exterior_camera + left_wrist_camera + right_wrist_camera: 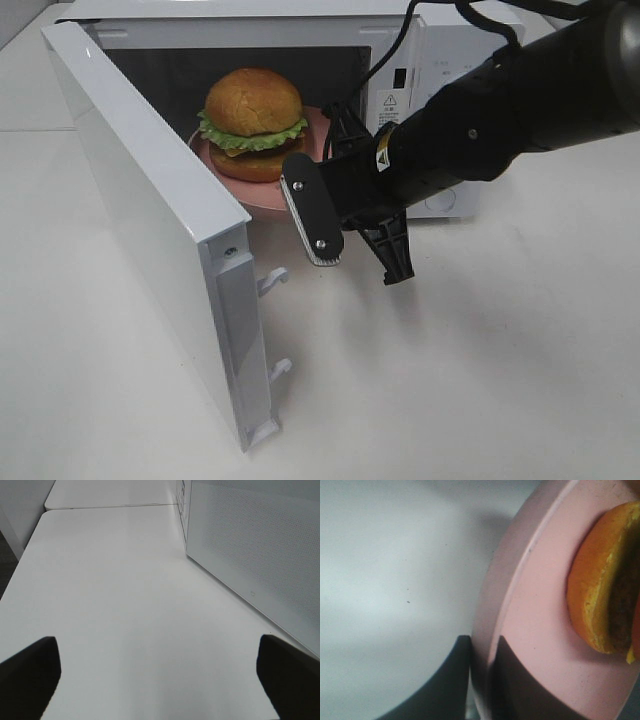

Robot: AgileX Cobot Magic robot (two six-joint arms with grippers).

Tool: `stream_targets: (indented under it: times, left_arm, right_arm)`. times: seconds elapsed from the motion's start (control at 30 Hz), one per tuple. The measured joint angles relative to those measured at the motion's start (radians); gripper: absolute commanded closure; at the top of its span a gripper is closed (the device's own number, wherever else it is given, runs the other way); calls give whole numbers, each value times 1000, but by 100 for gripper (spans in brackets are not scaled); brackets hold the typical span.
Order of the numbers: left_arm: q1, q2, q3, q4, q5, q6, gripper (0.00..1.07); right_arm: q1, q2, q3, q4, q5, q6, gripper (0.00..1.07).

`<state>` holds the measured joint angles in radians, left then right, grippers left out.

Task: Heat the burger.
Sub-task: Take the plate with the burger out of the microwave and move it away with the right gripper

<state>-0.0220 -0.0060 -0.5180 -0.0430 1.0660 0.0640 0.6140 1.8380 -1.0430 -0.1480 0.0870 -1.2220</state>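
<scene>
- The right gripper (pixel 479 680) pinches the rim of the pink plate (pixel 530 630), jaws closed narrowly on its edge; the left gripper (pixel 159 680) hangs wide and empty over the table (pixel 125 605).
- Risk: with a grip this thin, the plate could tilt or slip, or clip the open microwave door (pixel 150 230), sending its load sliding.
- The burger (pixel 253 122) sits on the plate at the microwave (pixel 430 60) mouth, with a golden bun, frilly lettuce and a dark patty.
</scene>
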Motion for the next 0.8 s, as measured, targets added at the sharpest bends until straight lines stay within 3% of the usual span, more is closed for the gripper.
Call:
stream_targets:
  times: [0.8]
  left_arm:
    - [0, 0, 0, 0, 0, 0, 6]
  right_arm:
    - [-1, -253, 289, -3, -33, 2, 107]
